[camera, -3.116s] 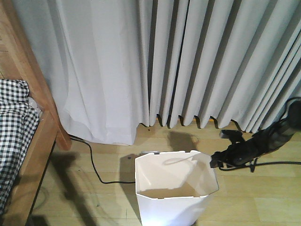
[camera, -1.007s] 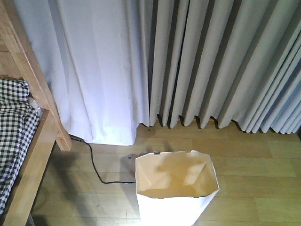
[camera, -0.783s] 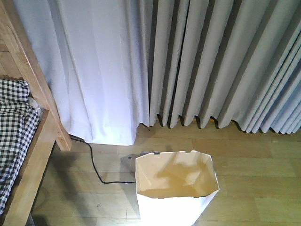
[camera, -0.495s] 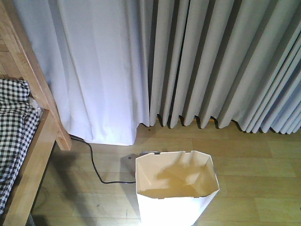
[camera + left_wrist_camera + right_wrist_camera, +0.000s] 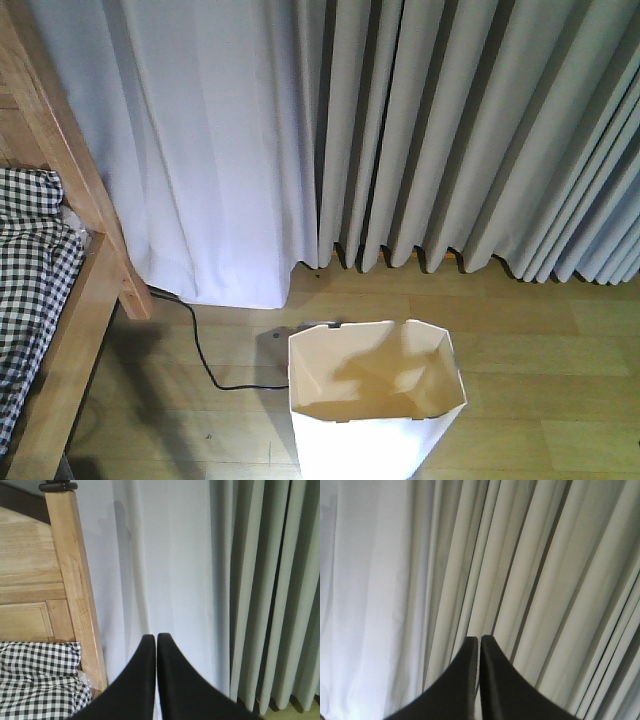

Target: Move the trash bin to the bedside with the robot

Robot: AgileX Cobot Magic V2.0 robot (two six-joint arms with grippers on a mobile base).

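Right arm is gone from the front view since the earlier frame. Tall white tapering plastic trash bin [image 5: 376, 400] is standing free at lower centre, apart from the light-brown wooden bedside [image 5: 72, 330] at left. Left end effector [image 5: 152, 642] and right end effector [image 5: 474, 644] are both pressed together, empty. Judging placement nearly finished or done.

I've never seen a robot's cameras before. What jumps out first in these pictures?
A tall white plastic trash bin stands open on the wooden floor, low in the front view. Pale pleated curtains fill the background, and a light-brown wooden bed frame with black-and-white checked bedding sits at left. Each wrist camera shows closed black gripper fingers.
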